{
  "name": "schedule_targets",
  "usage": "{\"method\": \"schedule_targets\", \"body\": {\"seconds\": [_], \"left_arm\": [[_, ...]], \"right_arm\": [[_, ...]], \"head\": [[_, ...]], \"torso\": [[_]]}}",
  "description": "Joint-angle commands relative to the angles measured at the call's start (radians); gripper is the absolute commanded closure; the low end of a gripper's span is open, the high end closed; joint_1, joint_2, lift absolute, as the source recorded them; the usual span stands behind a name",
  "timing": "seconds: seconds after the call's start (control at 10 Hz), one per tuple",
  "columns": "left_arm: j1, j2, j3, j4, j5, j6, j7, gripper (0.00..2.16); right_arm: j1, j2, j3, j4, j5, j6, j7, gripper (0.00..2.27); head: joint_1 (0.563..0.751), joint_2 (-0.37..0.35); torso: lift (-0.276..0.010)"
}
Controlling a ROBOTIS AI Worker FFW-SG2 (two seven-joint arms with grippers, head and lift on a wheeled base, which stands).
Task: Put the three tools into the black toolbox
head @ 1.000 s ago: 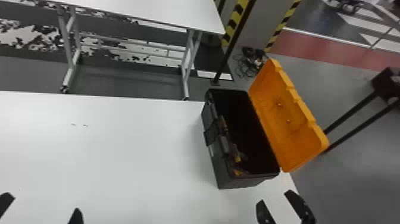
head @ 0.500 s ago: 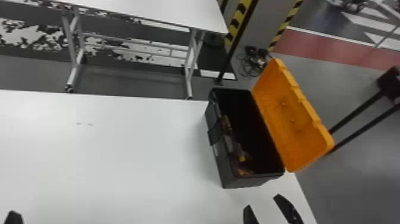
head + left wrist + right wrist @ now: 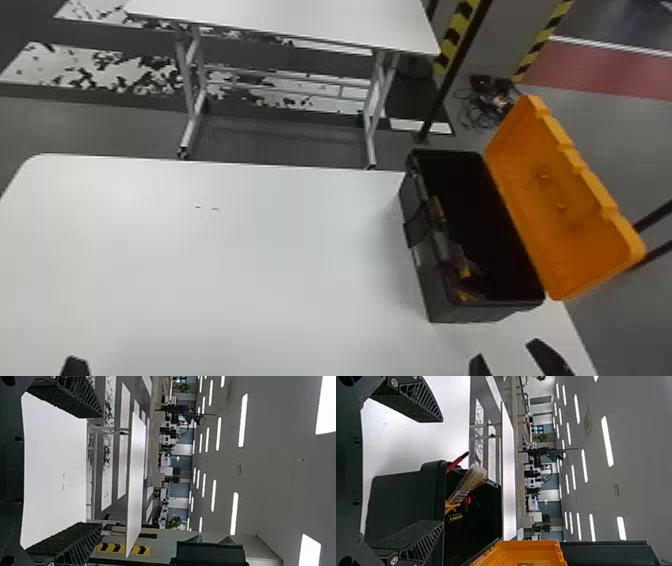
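Observation:
The black toolbox (image 3: 425, 290) stands at the table's right, its orange lid (image 3: 565, 215) swung up. Inside, tools (image 3: 462, 270) lie along its near-left wall. In the right wrist view, a brush (image 3: 472, 479), a red tool with a dark tip (image 3: 458, 461) and a yellow-handled tool (image 3: 455, 516) rest in the toolbox (image 3: 403, 502). My right gripper (image 3: 514, 361) is at the bottom edge, just nearer than the box; the right gripper (image 3: 440, 471) is open and holds nothing. At bottom left is my left gripper (image 3: 75, 367); the left gripper (image 3: 91, 471) is open too, its fingers wide apart.
The white table (image 3: 250, 260) extends left of the toolbox and bears two small dark marks. Beyond it stands a second white table (image 3: 300, 20), with a dark post (image 3: 452, 75) and striped pillar edges to its right. Cables (image 3: 482, 102) lie on the floor behind the box.
The head view has shifted, so the table and toolbox appear farther right. The right gripper is a little farther left relative to the box, and the left gripper shows less of its fingers.

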Motion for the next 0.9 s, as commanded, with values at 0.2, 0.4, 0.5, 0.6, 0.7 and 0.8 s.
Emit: {"method": "schedule_targets", "body": {"seconds": [0.2, 0.4, 0.5, 0.6, 0.7, 0.8], "left_arm": [[0.019, -0.001, -0.009, -0.025, 0.013, 0.018, -0.014, 0.02], [0.019, -0.001, -0.009, -0.028, 0.013, 0.018, -0.014, 0.02], [0.019, -0.001, -0.009, -0.028, 0.013, 0.021, -0.014, 0.02], [0.019, -0.001, -0.009, -0.030, 0.013, 0.021, -0.014, 0.02], [0.019, -0.001, -0.011, -0.031, 0.013, 0.021, -0.014, 0.02], [0.019, -0.001, -0.011, -0.033, 0.013, 0.024, -0.014, 0.02]], "right_arm": [[0.021, 0.001, -0.007, -0.011, -0.007, -0.024, 0.000, 0.09], [0.021, 0.001, -0.006, -0.011, -0.008, -0.030, 0.000, 0.09], [0.021, 0.001, -0.004, -0.011, -0.008, -0.033, 0.002, 0.09], [0.019, 0.001, -0.001, -0.011, -0.008, -0.033, 0.002, 0.09], [0.018, 0.001, 0.002, -0.011, -0.008, -0.033, 0.002, 0.09], [0.018, 0.001, 0.002, -0.011, -0.008, -0.033, 0.002, 0.09]], "head": [[0.695, -0.206], [0.695, -0.221], [0.695, -0.222], [0.695, -0.221], [0.695, -0.218], [0.695, -0.216]], "torso": [[-0.051], [-0.051], [-0.051], [-0.051], [-0.051], [-0.051]]}}
